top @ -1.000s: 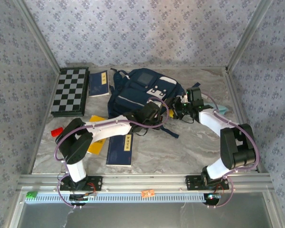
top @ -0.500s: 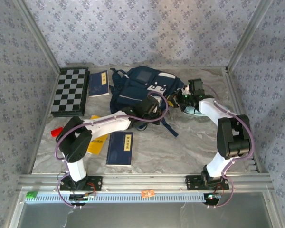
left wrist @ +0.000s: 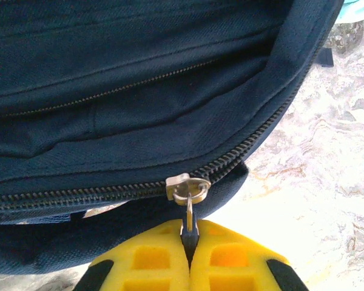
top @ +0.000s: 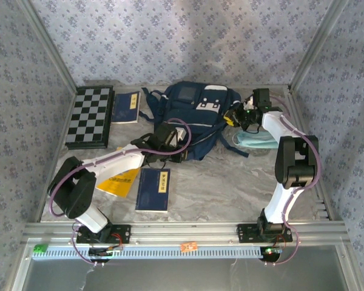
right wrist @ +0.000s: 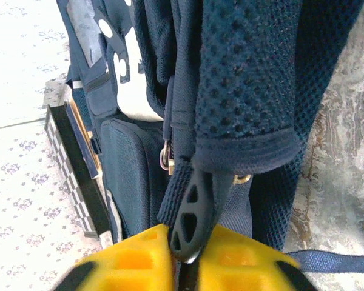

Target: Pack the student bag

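We see the big navy blue cloth student bag (top: 197, 115) in the upper middle of the top picture. It lies on the grey table (top: 230, 188), which looks like stone. The bag has white patches on its front and dark straps.

The left gripper (left wrist: 189, 245) has bright yellow fingers (left wrist: 145, 260) with square holes in them. They are squeezed tight on the thin silver metal zip pull (left wrist: 188, 215), at the bottom middle of the left wrist picture. The zip (left wrist: 79, 195) has small teeth that run in a line across the woven blue cloth.

The right gripper (right wrist: 188, 260) pinches a smooth black tab (right wrist: 191, 212) with oval holes, at the bottom of the right wrist picture. Above it hangs a padded strap (right wrist: 249, 79) of bumpy net cloth.

In the top picture, a flat black-and-white checked board (top: 91, 115) sits at the upper left, with a thin navy blue book (top: 127, 107) just beside it. A second navy blue book (top: 153, 189) and a flat yellow book (top: 116, 182) lie at the lower left. A soft light blue thing (top: 255, 140) lies just right of the bag.
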Controlling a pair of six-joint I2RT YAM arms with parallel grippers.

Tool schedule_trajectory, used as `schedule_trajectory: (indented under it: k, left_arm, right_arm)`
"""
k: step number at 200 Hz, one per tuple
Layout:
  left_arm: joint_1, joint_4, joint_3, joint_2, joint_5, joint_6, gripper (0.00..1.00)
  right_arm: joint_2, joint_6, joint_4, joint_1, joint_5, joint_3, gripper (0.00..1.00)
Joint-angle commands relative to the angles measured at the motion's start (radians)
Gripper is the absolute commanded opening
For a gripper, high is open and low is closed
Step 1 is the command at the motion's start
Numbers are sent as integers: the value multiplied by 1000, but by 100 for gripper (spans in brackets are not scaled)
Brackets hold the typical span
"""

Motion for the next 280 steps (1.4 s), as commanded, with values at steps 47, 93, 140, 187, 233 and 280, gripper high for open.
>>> schedule_trajectory:
  k: [47, 93, 140, 187, 233, 280]
  left_arm:
    - [-1, 98, 77, 46, 6, -50, 0]
    - [-20, 109, 70, 34, 4, -39, 0]
    - [-61, 83, 83, 19, -3, -28, 0]
    - [-92, 89, 78, 7, -19, -33, 0]
    - [-109, 71, 65, -40, -24, -33, 0]
    - [-77, -31, 2, -118, -37, 78, 0]
  right_arm:
    - [-239, -106, -185, 11, 14, -122, 65]
    - [-403, 172, -13, 166, 59, -377, 74]
    - [-364, 370, 171, 289, 161, -407, 74]
    - [-298, 386, 190, 348, 257, -395, 57]
    - [-274, 290, 123, 349, 287, -372, 18]
    - [-324, 154, 31, 274, 238, -368, 0]
